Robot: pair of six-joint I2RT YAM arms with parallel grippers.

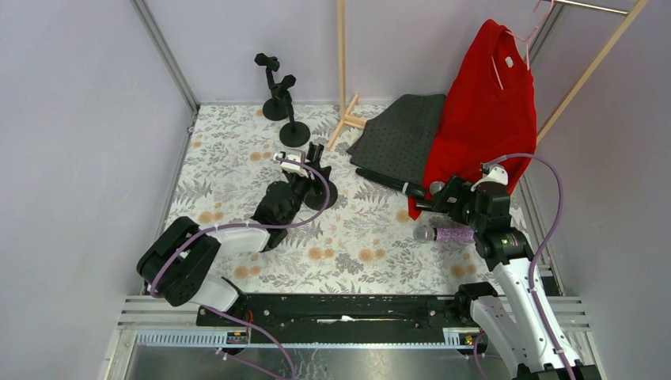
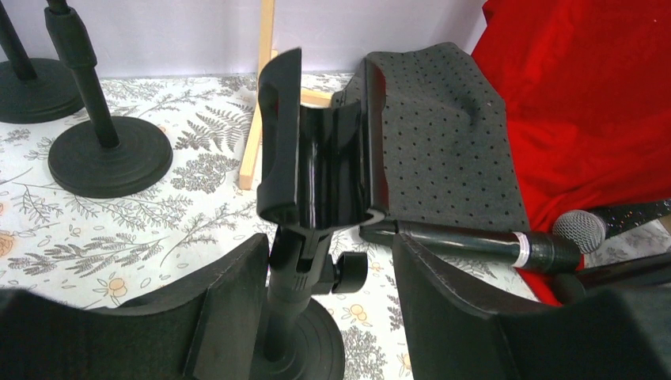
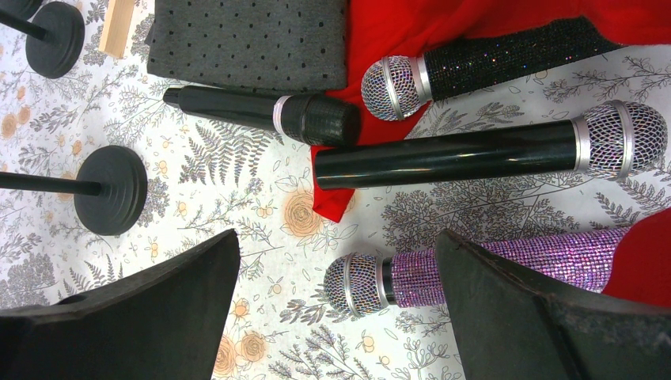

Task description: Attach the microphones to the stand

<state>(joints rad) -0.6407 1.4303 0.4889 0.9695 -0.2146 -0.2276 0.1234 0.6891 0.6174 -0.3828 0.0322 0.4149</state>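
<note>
Several microphones lie at the right by a red garment. A black one with a dark mesh head [image 3: 261,113], a black glittery one [image 3: 490,59], a glossy black one [image 3: 475,154] and a glittery purple one [image 3: 443,273] show in the right wrist view. My right gripper [image 3: 336,309] hangs open over the purple microphone [image 1: 447,234], its head between my fingers and its body running under the right finger. My left gripper [image 2: 328,261] is open around the stem of the nearest stand [image 2: 297,277]. The left finger is close against the stem and the right finger stands apart. The stand's clip [image 2: 316,150] holds nothing.
Two more black stands [image 1: 274,87] [image 1: 293,119] are at the back left. A red garment [image 1: 483,119] hangs from a wooden rack, over a grey dotted cloth [image 1: 399,134]. A wooden rack leg [image 1: 344,79] rises behind. Walls close in left and right.
</note>
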